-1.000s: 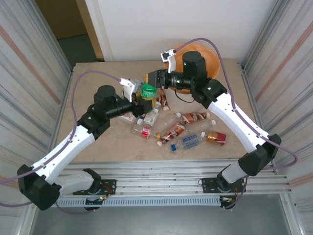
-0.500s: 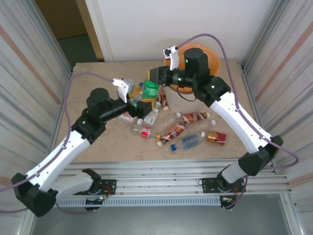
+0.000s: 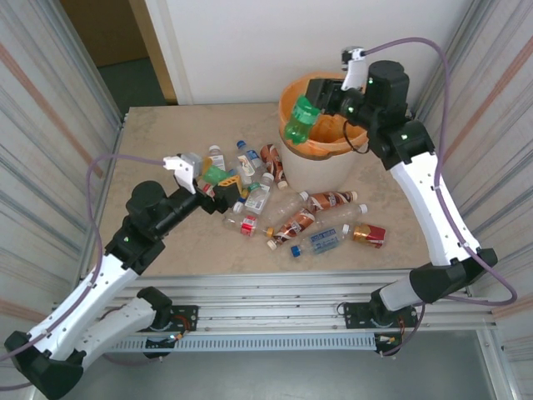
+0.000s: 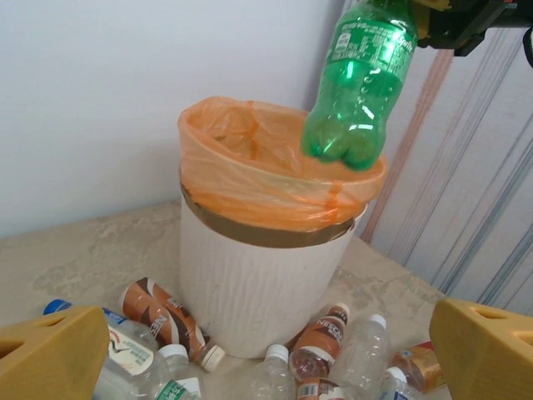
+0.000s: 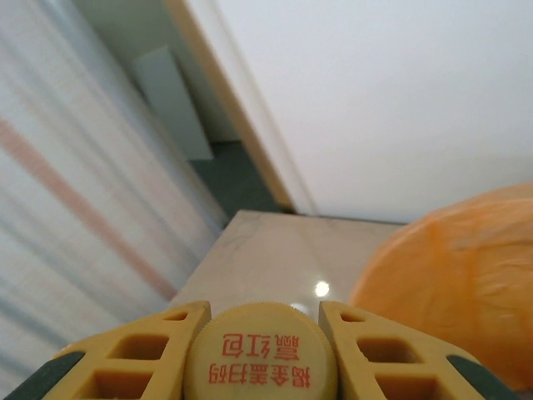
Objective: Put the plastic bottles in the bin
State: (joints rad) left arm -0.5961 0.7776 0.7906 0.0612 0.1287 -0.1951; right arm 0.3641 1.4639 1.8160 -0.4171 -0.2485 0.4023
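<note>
Green bottle [image 3: 301, 122] has swung over the bin [image 3: 312, 171]; beige tabletop [image 3: 158, 133], white wall [image 3: 275, 42].

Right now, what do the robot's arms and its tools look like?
Both the left arm and right arm are white tubes with chunky black joints, and a thin purple cable loops along each. The left tool and right tool have blocky yellow fingers; the right one's show hollow cells.
</note>
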